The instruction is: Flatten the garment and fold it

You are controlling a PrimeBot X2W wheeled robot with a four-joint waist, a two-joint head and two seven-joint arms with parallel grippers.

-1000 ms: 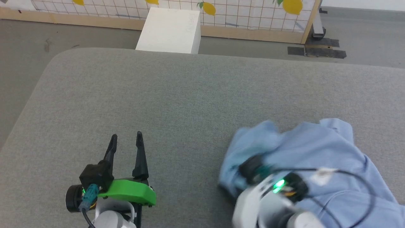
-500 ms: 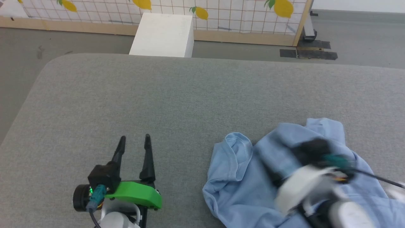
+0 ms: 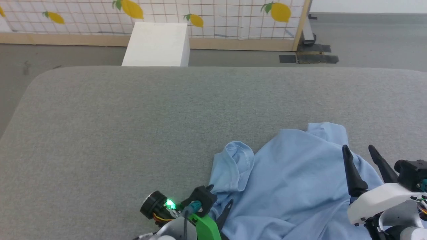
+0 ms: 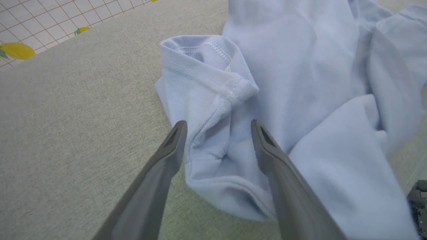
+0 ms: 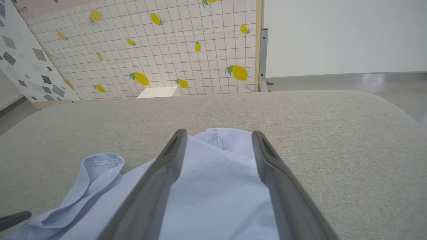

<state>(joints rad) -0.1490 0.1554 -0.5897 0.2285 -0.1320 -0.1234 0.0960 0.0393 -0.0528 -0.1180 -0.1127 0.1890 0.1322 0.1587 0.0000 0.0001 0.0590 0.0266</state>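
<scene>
The light blue shirt [image 3: 293, 186] lies crumpled on the near right part of a wide grey cushion [image 3: 133, 126], and its lower part runs off the bottom of the head view. Its left edge ends in a rolled sleeve [image 4: 206, 63] with a stitched hem, and a small fold stands up at its far edge. To the left of the shirt and beyond it, the cushion is open fabric as far as its rounded far edge. Past that edge are grey floor [image 3: 367, 40], a white box [image 3: 156, 43] and a lemon-patterned screen [image 3: 213, 13].

The left gripper [image 4: 217, 124] is at the shirt's left edge, with its jaws apart on either side of the bunched hem below the sleeve. It may be touching the cloth, though the wrist view does not settle that. The right gripper [image 3: 357, 148] is over the shirt's right side, jaws apart and holding nothing.

Half a second ago the left gripper was out on bare cushion, well left of the shirt. The right arm was a blur across the middle of the shirt and now sits back at the lower right. The camera has shifted too.
</scene>
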